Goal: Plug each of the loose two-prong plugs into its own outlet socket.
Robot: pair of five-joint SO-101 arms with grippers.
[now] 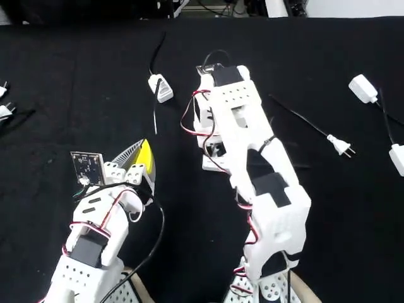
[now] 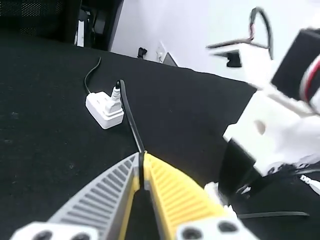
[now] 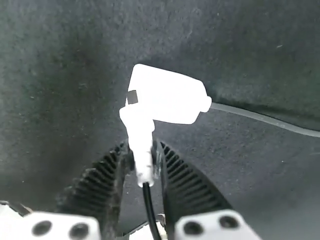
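My left gripper (image 2: 140, 156) is shut on nothing, with a thin black cable (image 2: 129, 117) beyond its tips. That cable runs to a plug seated in a small white socket (image 2: 104, 108) a short way ahead on the black table. From above, the same socket (image 1: 161, 88) lies just beyond the yellow and grey left gripper (image 1: 145, 150). My right gripper (image 3: 143, 151) is shut on a white plug (image 3: 140, 135) whose front end meets a white socket block (image 3: 167, 100). In the high view this gripper is hidden under the folded right arm (image 1: 243, 132). A loose two-prong plug (image 1: 341, 146) lies to the right.
Two more white sockets (image 1: 363, 88) (image 1: 398, 158) sit at the right edge with cables. Plug ends (image 1: 4, 111) show at the left edge. A small circuit board (image 1: 87, 166) sticks out beside the left wrist. The black table (image 1: 76, 76) is open at the far left.
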